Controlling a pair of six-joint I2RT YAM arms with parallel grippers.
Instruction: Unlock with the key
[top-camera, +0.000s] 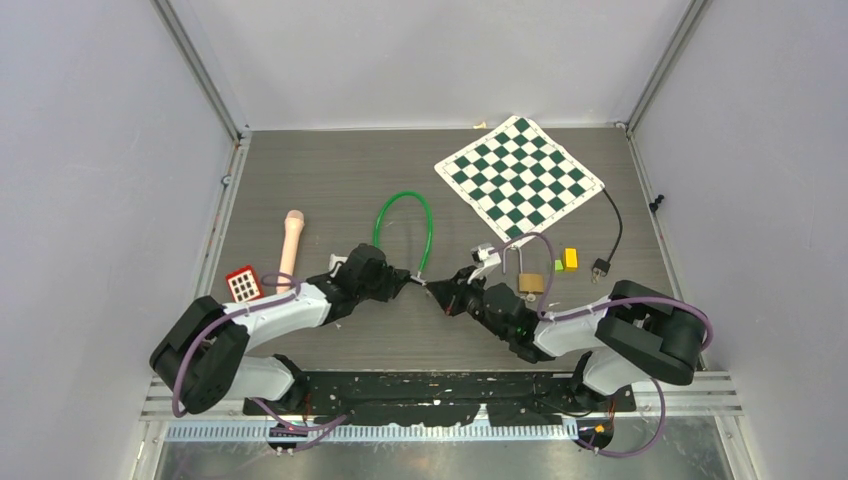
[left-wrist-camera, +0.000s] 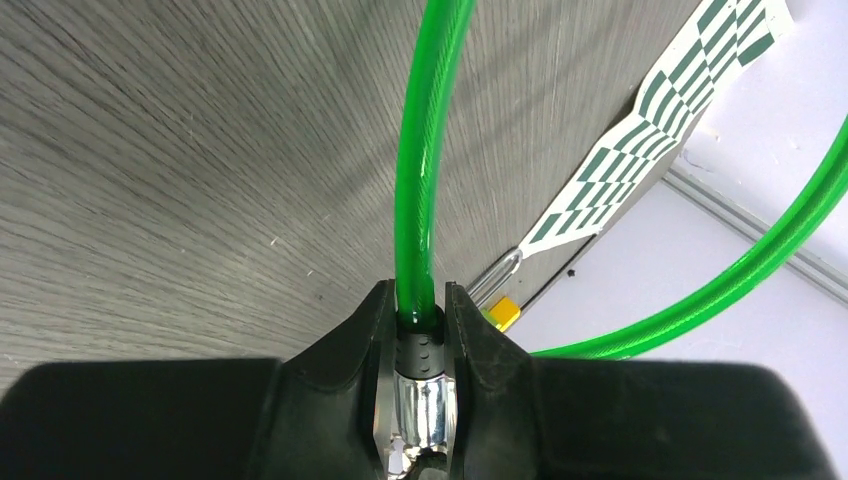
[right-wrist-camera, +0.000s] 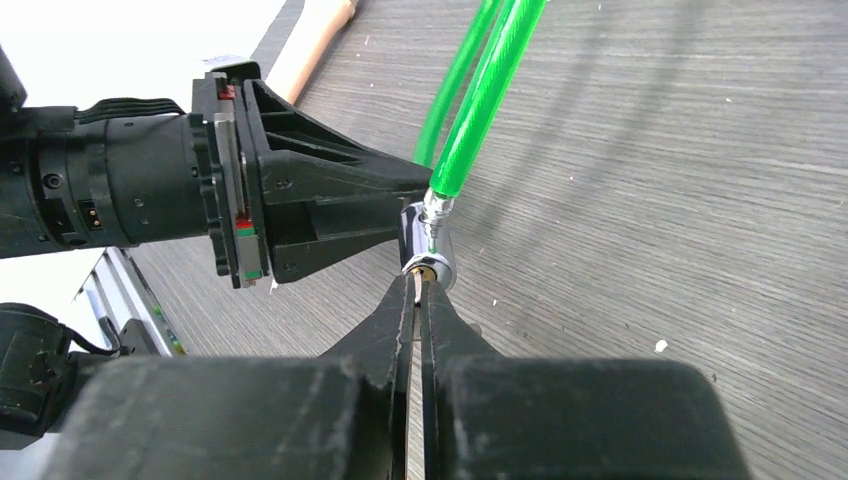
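Cable lock (top-camera: 430, 228) is seen near the middle of the bench (top-camera: 330, 170), its chrome barrel (right-wrist-camera: 428, 245) clamped by the left gripper (left-wrist-camera: 420, 325). The right gripper (right-wrist-camera: 420, 295) is pinched together on the thin key (right-wrist-camera: 414, 340) directly in front of the barrel's keyhole. Key and barrel axis are lined up, so a twist by the right arm is judged to be needed.

We saw left arm (top-camera: 270, 310), right arm (top-camera: 590, 330): white links, bulky black joints, purple cables (top-camera: 531, 236) looped alongside. We noted black wedge-shaped fingers (right-wrist-camera: 330, 180), red strip behind them.
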